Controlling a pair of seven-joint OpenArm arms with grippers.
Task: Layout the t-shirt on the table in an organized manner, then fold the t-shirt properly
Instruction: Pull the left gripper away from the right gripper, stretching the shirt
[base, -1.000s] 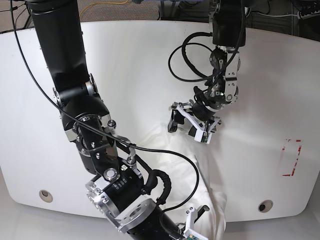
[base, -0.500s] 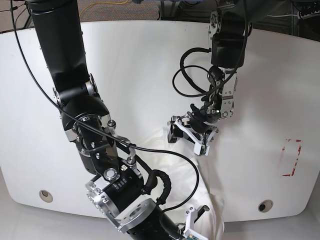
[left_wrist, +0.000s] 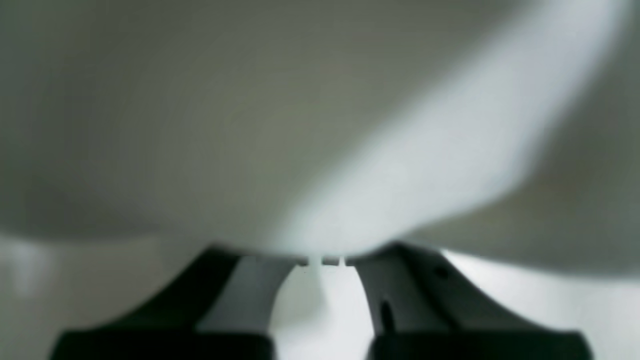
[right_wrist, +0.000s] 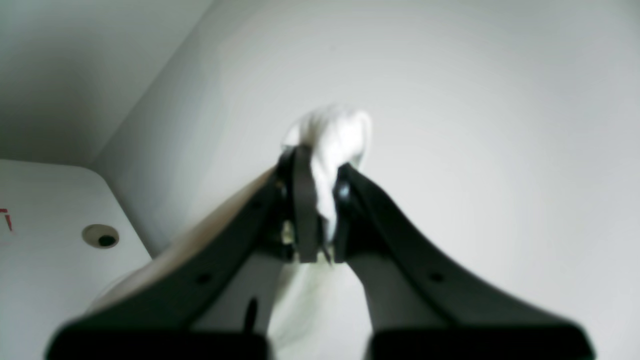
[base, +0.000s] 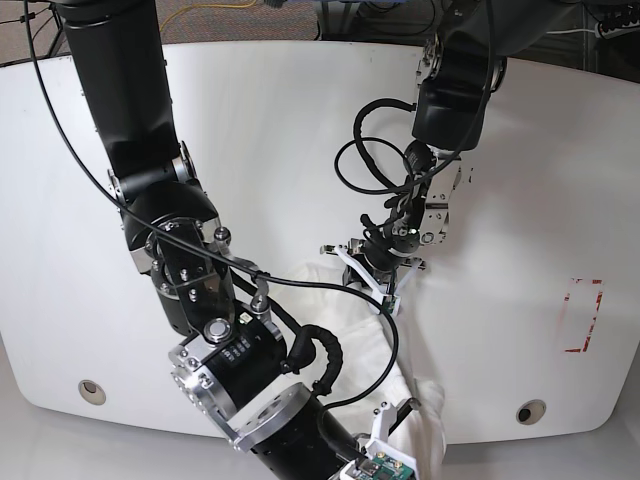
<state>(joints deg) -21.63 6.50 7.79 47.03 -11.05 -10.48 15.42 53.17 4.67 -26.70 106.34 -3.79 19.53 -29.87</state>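
The white t-shirt (base: 345, 325) lies bunched on the table (base: 260, 130) between my two arms, and its near part is held up in the air by my right gripper. My left gripper (base: 368, 280) is down at the shirt's far edge. In the left wrist view its fingers meet at blurred white cloth (left_wrist: 400, 165), so the left gripper (left_wrist: 322, 260) is shut on the t-shirt. My right gripper (base: 390, 420) is high above the table. In the right wrist view the right gripper (right_wrist: 317, 170) is shut on a wad of the t-shirt (right_wrist: 332, 132).
A red-and-white tape rectangle (base: 583, 315) marks the table's right side. Two round grommet holes sit near the front corners (base: 91, 391) (base: 530, 411). My right arm's black body and cables (base: 190, 270) cover the table's left middle.
My left gripper came down and toward the front left onto the shirt's far edge, and its jaws went from open to shut. The right arm shifted only slightly.
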